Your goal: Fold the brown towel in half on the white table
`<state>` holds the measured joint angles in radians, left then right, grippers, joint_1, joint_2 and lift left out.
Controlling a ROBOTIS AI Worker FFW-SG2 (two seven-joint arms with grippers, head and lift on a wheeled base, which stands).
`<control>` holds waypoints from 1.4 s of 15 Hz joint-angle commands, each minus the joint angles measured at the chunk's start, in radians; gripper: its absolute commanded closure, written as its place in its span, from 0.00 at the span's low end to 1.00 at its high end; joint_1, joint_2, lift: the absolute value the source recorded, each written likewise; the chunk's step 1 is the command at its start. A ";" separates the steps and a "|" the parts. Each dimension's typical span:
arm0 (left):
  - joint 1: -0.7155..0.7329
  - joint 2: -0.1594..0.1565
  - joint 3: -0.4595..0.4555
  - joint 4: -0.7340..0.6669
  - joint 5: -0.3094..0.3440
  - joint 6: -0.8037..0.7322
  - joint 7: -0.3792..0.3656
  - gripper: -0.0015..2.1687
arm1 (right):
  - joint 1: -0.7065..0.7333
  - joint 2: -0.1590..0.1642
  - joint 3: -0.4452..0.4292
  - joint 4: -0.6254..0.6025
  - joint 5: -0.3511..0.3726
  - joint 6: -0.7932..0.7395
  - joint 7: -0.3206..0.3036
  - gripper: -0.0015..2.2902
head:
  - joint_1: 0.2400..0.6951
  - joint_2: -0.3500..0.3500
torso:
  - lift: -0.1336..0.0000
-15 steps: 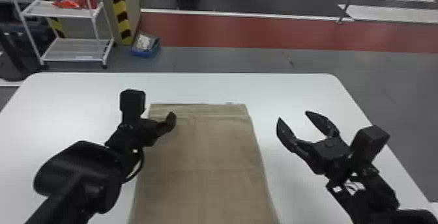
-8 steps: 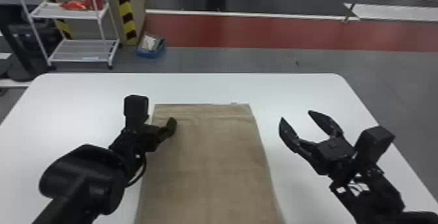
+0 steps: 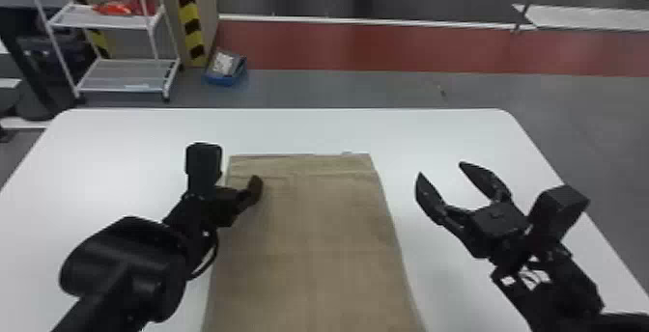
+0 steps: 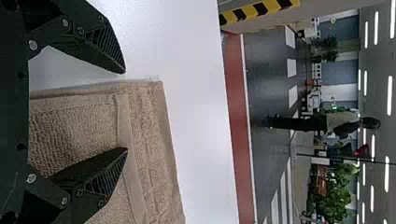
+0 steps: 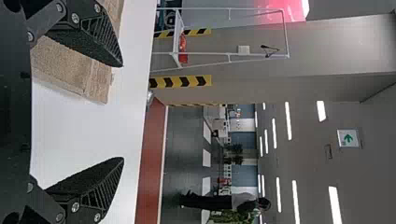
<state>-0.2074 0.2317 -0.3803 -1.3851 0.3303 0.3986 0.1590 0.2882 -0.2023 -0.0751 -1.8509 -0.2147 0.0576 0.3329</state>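
Across the table lies the towel (near end cropped).

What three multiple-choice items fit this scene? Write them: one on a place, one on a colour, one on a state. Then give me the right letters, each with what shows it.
1. Where is the right hand?
A) Over the middle of the towel
B) To the robot's right of the towel
C) To the robot's left of the towel

2. What colour is the bin on the floor beyond the table?
A) Yellow
B) Green
C) Blue

3. How do the fingers of the left hand stand?
A) Apart
B) Shut on the towel
C) Shut on each other

Key:
1: B, the head view shows it past the towel's right edge.
2: C, its blue side shows in the head view.
3: A, the left wrist view shows a wide gap between the fingertips.
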 commanded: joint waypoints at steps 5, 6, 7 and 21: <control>0.016 0.000 0.017 -0.043 0.021 0.003 0.010 0.15 | 0.002 -0.003 -0.005 0.001 0.000 0.000 0.000 0.08 | 1.00 0.38 | 0.08; 0.016 0.000 0.015 -0.043 0.019 0.003 0.010 0.18 | 0.003 -0.003 -0.006 0.001 -0.002 0.000 0.000 0.08 | 1.00 0.38 | 0.08; 0.016 0.000 0.017 -0.043 0.021 0.003 0.010 0.21 | 0.005 -0.003 -0.008 0.001 0.000 0.000 0.000 0.08 | 1.00 0.38 | 0.08; 0.040 0.005 0.029 -0.097 0.013 0.039 0.016 0.36 | 0.005 0.000 -0.005 0.002 0.000 -0.003 0.000 0.08 | 1.00 0.38 | 0.08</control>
<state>-0.1692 0.2362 -0.3529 -1.4794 0.3430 0.4380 0.1749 0.2931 -0.2022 -0.0798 -1.8473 -0.2149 0.0545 0.3329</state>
